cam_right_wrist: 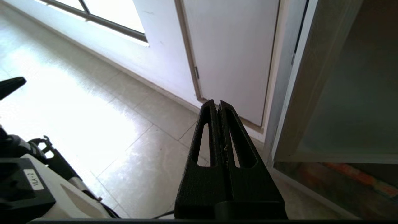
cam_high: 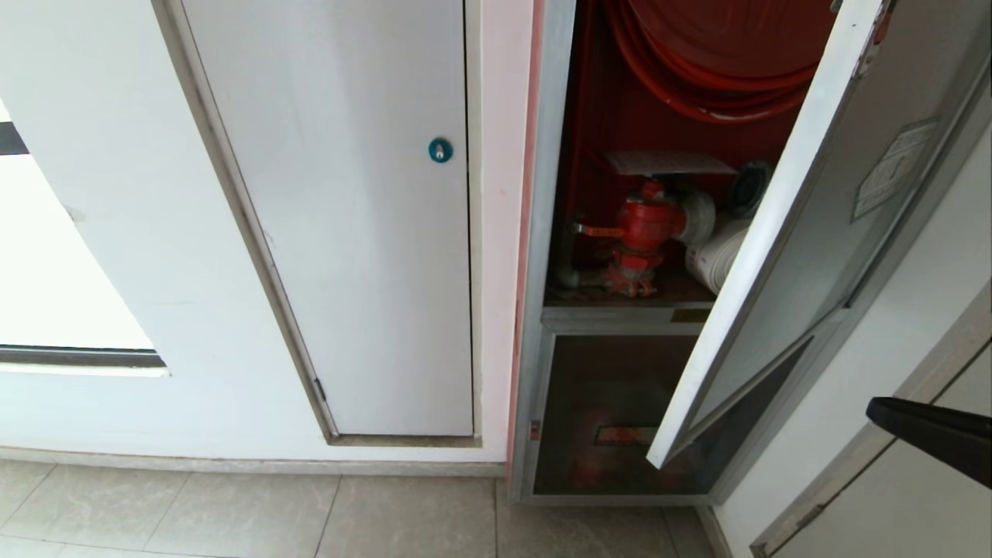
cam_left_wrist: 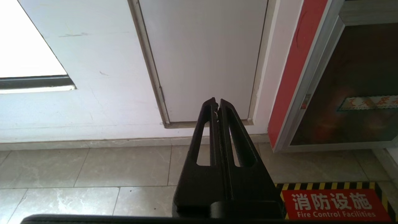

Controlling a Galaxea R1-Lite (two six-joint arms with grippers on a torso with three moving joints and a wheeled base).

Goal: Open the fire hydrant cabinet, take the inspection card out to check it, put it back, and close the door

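Cabinet (cam_high: pixel 552 232): open, set into the wall on the right, red inside, silver frame all round.
Door (cam_high: pixel 783 256): swung out towards us, hinged on the right, its free white edge cutting slantwise across the opening.
Sticker (cam_high: pixel 895 167): pale label on the door's glass, high up (print too small to read).
Card (cam_high: pixel 668 163): inside the cabinet, a pale flat sheet lying level on top of the valve, under the reel.
Valve (cam_high: pixel 643 232): red, upright on the cabinet's shelf, white hose roll (cam_high: pixel 717 252) just beside it on the right.
Reel (cam_high: pixel 713 70): red hose coiled at the top of the opening.
Lower door (cam_high: pixel 612 418): dark glass, shut, red label behind it.
White panel (cam_high: pixel 341 217): plain door left of the cabinet, shut, blue lock (cam_high: pixel 440 150) near its right edge.
Right gripper (cam_right_wrist: pixel 217 104): fingers pressed together, nothing between them, low beside the door's edge; a dark tip of it shows at the head view's right margin.
Left gripper (cam_left_wrist: pixel 216 101): fingers together too, empty, pointing at the foot of the white panel.
Floor sign (cam_left_wrist: pixel 334 205): red, reads "Fire Control Facilities", on the tiles before the cabinet.
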